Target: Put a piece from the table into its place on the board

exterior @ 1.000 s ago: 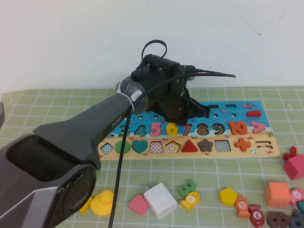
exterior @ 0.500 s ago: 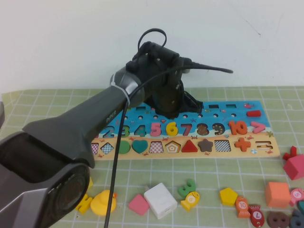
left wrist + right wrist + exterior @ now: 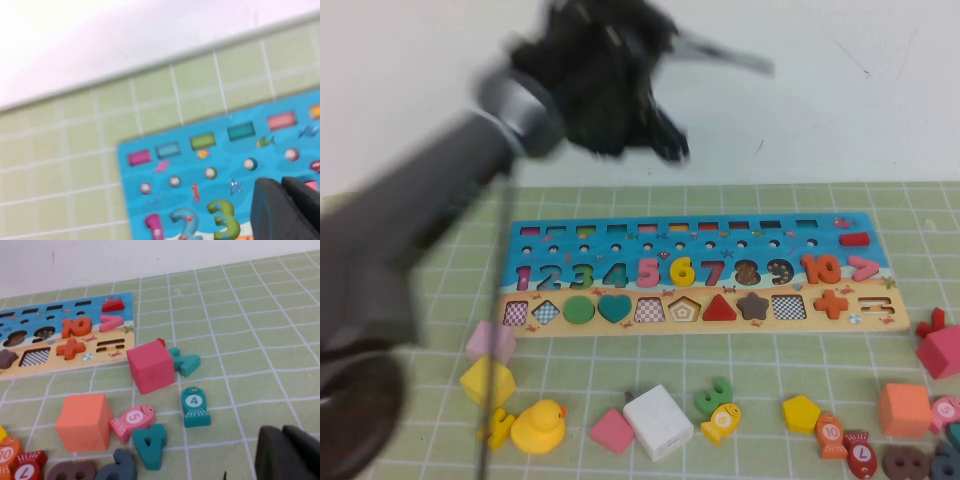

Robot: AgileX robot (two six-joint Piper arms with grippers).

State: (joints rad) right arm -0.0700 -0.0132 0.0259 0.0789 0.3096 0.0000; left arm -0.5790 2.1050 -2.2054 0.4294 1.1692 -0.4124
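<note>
Yellow piece (image 3: 682, 271), blue-topped board (image 3: 560, 240)

High view: raised, on the robot's side, angled down across the bench (image 3: 750, 360) toward the rear wall. Left wrist view: close above the board (image 3: 210, 165), facing its far left end. Right wrist view: low over the bench, sharing the board's right end with the high view.

A yellow duck (image 3: 539, 427) sits near the front edge, with a pink diamond block (image 3: 612, 431) and a white cube (image 3: 657, 421) just beside it. A yellow pentagon block (image 3: 800, 412) lies further right, then an orange cube (image 3: 904, 408). A magenta cube (image 3: 150, 366) touches a teal piece (image 3: 184, 361), possibly a letter. A teal fish marked 4 (image 3: 194, 406) lies near a pink fish marked 5 (image 3: 132, 421).
</note>
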